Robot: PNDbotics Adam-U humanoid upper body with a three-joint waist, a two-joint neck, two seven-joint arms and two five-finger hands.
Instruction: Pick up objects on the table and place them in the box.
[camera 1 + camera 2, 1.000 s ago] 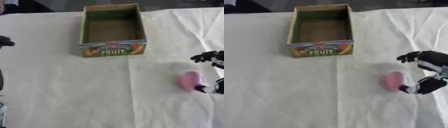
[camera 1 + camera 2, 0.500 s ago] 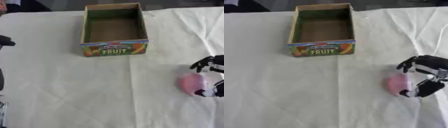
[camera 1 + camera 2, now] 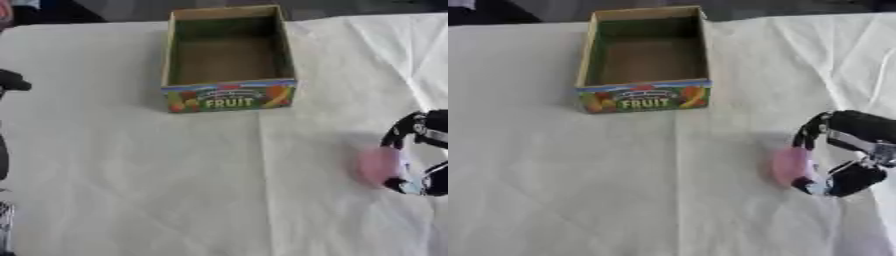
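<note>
Right now the pink object (image 3: 789, 165) lies on the white tablecloth (image 3: 623, 190), at the right side and nearer the camera than the box, well apart from it. It reads as a small, rounded, slightly elongated lump, soft pink all over with a paler, washed-out top; its outline is blurred, so no markings or finer shape can be made out, and what it is exactly cannot be told. The right hand (image 3: 846, 150) comes in from the right edge and sits against the object's right side: black curled fingers (image 3: 808, 131) arch over its far end, and the thumb, with a black tip and a light bluish part behind it, presses in at its near end, so the object is bracketed between them and pinched from two sides. It looks to be still down on the cloth; whether it is lifted at all cannot be told. The cardboard fruit box (image 3: 229, 97) stands upright near the far middle of the table, open on top, brown floor, green inner walls, front panel printed with fruit pictures and the word FRUIT. Its inside shows nothing but bare cardboard. Cloth has long creases running across it, one straight down from the box front. The left hand (image 3: 10, 82) shows only as a dark shape at the left edge, away from everything; its fingers cannot be told.
</note>
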